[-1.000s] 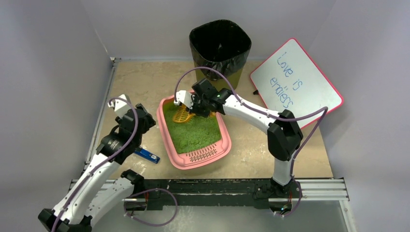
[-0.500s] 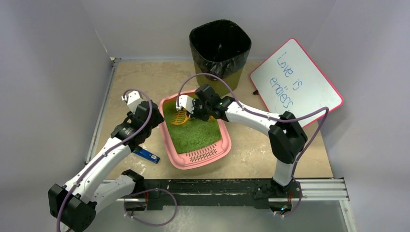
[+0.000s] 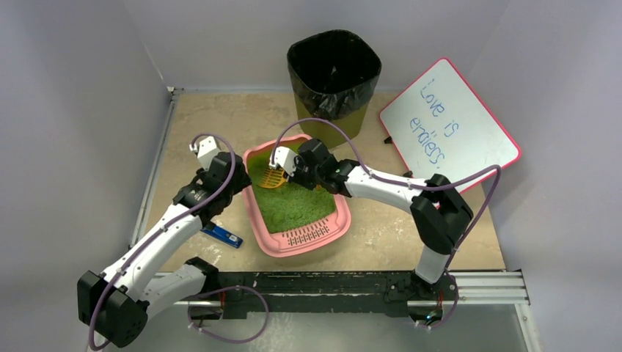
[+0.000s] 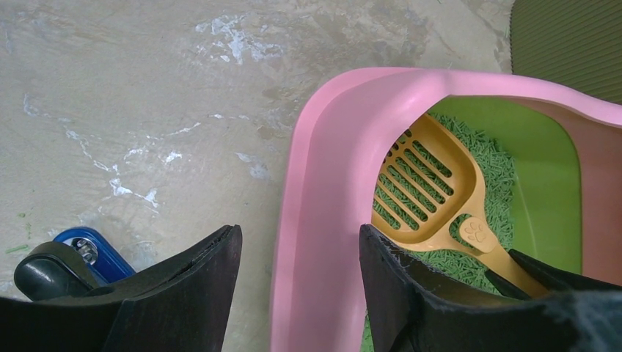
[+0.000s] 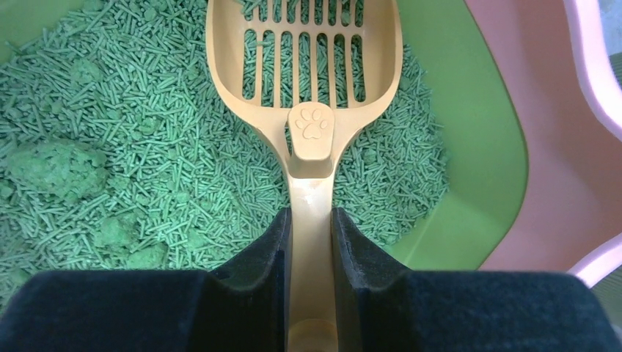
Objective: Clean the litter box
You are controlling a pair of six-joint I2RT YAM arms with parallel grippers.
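The pink litter box (image 3: 339, 220) lies mid-table with green litter (image 3: 293, 205) in it and a grate lip at the near end. My right gripper (image 3: 292, 170) is shut on the handle of an orange slotted scoop (image 3: 273, 177), whose blade rests on the litter at the far left corner (image 5: 304, 55). Several green clumps (image 5: 55, 165) lie left of the scoop in the right wrist view. My left gripper (image 3: 236, 182) is open, its jaws straddling the box's left rim (image 4: 323, 220), one finger outside and one inside.
An olive bin with a black bag (image 3: 334, 73) stands behind the box. A pink-framed whiteboard (image 3: 447, 125) leans at the back right. A blue object (image 3: 222, 235) lies on the table left of the box, also in the left wrist view (image 4: 92, 249).
My left arm has moved down and slightly right until its open gripper straddles the box's left rim. My right gripper with the scoop has shifted slightly down into the far left corner.
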